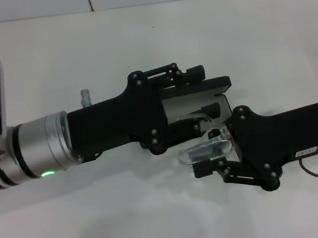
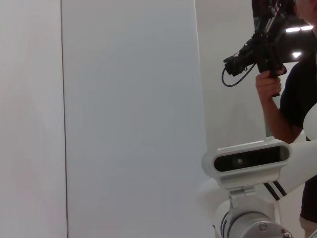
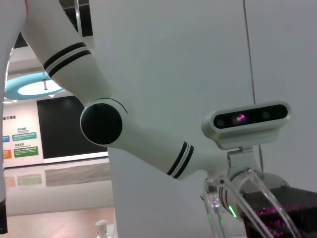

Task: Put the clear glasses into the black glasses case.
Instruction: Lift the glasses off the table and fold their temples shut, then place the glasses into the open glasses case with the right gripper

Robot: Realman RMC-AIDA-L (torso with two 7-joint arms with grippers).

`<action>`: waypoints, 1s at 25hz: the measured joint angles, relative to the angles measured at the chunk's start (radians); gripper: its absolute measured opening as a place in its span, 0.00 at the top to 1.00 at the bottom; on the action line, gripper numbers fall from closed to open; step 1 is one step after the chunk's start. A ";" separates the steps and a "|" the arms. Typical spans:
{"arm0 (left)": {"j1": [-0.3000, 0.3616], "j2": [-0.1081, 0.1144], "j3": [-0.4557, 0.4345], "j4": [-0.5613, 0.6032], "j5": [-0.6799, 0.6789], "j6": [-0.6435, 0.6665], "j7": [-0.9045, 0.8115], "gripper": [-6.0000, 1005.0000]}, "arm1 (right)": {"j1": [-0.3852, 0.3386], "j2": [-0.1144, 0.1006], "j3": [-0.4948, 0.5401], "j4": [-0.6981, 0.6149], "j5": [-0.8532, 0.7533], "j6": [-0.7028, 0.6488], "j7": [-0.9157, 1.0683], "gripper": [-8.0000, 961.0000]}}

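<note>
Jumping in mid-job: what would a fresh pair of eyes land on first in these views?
Two black grippers meeting mid-table in the head view: the left gripper reaching in over the open black glasses case, and the right gripper shut on the clear glasses just beside the case. Next, in the left wrist view, a person stands behind the robot, holding up a camera.
</note>
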 joint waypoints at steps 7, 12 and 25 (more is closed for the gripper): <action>0.000 0.000 0.000 0.000 0.000 0.000 0.000 0.42 | 0.000 -0.001 0.001 0.000 0.002 0.004 0.007 0.87; 0.000 0.000 0.000 0.000 -0.002 -0.001 0.000 0.42 | 0.000 -0.003 0.013 0.000 0.002 0.016 0.007 0.87; 0.058 0.000 -0.109 -0.015 -0.096 -0.081 0.125 0.42 | -0.031 -0.042 0.017 -0.100 -0.058 0.079 0.032 0.87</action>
